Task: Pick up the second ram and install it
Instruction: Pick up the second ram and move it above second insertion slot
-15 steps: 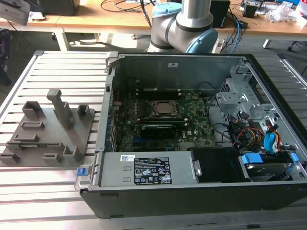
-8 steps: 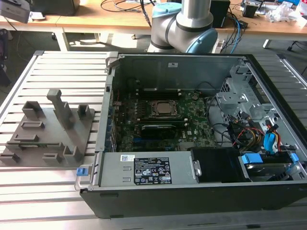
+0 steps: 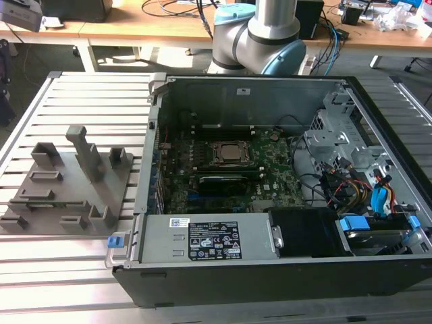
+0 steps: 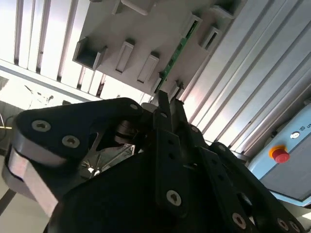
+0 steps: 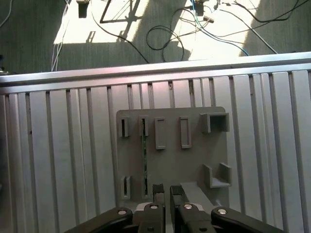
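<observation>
ARM POISED OVER PARTS PLATE: The gripper (image 5: 166,190) hangs over one edge of the grey holder plate (image 5: 180,165). In the first wrist view its two fingers stand a narrow gap apart and grip nothing. The second ram (image 5: 144,160), a thin green stick, stands on edge in a pair of the plate's slots. It sits just to one side of the fingers' line and is not touched by them. The work appears to be at the approach to the pick-up, with the stick not yet lifted off the plate. The open computer case (image 3: 270,287) sits beside the plate. Taking hold would seem to call for a small sideways shift to straddle the stick's thin upper edge, then a straight descent clear of the slot blocks.
</observation>
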